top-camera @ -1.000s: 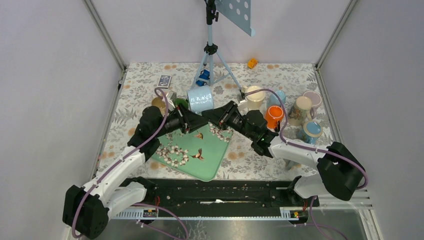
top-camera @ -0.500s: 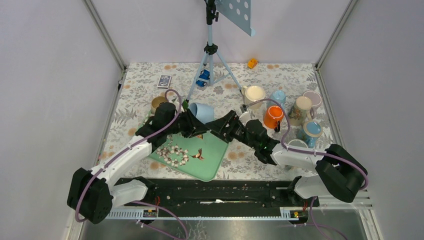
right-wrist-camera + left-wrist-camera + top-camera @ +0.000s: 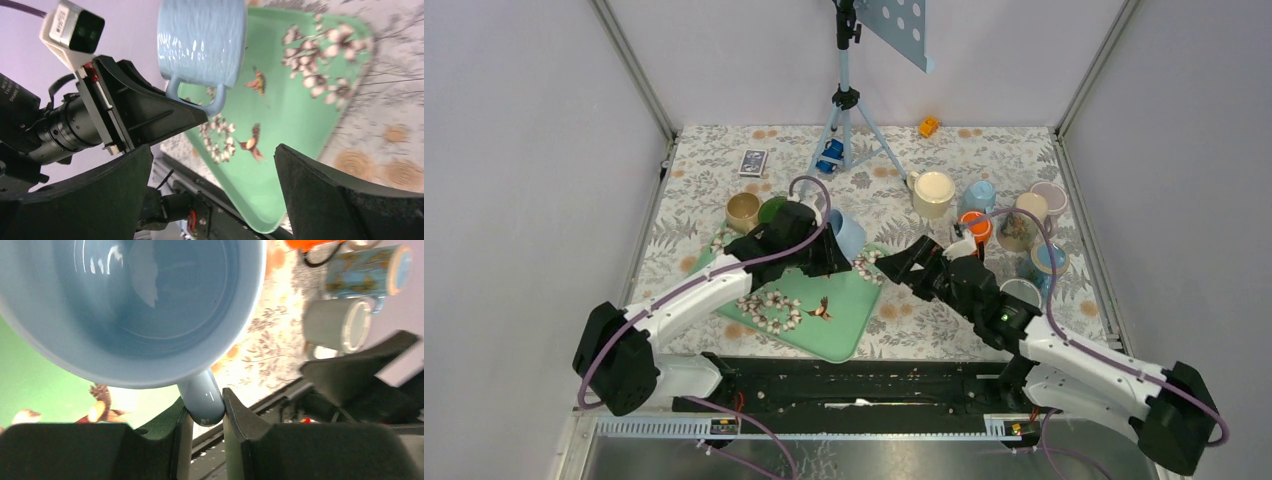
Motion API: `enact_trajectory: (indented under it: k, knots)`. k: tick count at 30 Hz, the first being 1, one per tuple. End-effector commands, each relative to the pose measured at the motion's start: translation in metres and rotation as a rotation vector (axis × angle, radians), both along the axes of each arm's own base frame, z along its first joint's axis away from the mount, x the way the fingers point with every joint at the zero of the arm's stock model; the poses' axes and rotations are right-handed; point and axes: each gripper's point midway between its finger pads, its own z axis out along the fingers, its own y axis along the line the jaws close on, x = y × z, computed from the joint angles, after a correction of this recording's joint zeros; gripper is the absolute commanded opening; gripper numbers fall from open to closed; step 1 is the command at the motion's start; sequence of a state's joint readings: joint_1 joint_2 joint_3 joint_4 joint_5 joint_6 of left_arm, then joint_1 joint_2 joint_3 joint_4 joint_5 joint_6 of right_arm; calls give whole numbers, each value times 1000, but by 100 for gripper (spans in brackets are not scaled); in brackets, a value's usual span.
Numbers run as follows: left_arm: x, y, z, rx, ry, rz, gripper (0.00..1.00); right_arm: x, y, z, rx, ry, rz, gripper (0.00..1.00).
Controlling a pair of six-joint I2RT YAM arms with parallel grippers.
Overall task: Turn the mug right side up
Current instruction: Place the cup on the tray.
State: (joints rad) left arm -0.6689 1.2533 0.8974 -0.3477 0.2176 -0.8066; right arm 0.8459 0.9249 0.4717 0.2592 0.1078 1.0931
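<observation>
Floral green tray [image 3: 849, 315] lies left of clustered mugs [image 3: 932, 192].

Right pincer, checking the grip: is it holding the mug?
No, the right pincer is open, clear of the mug; the left pincer holds it.

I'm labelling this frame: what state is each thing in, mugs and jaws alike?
light blue mug: held by its handle, over the green tray
left gripper: jaws shut on the mug's handle
right gripper: jaws open, holding nothing
cream mug: upright on the table, mouth up
</observation>
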Motion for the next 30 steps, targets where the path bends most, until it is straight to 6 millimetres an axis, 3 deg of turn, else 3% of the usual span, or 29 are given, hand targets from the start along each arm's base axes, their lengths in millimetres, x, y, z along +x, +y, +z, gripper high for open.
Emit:
enact_trajectory:
  k: [1,6,12,30]
  knots:
    - [30,-11,29,40,-204,22,0,2,-49,-15,-224,-13,-137,100]
    - [30,-12,4,174,-216,46,0,-1,-68,-3,-257,-54,-175,100]
    - [31,-1,-23,277,-192,85,0,-4,-76,-5,-262,-60,-188,100]
    - [23,27,-85,476,-77,116,0,-5,-64,-17,-299,-46,-126,100]
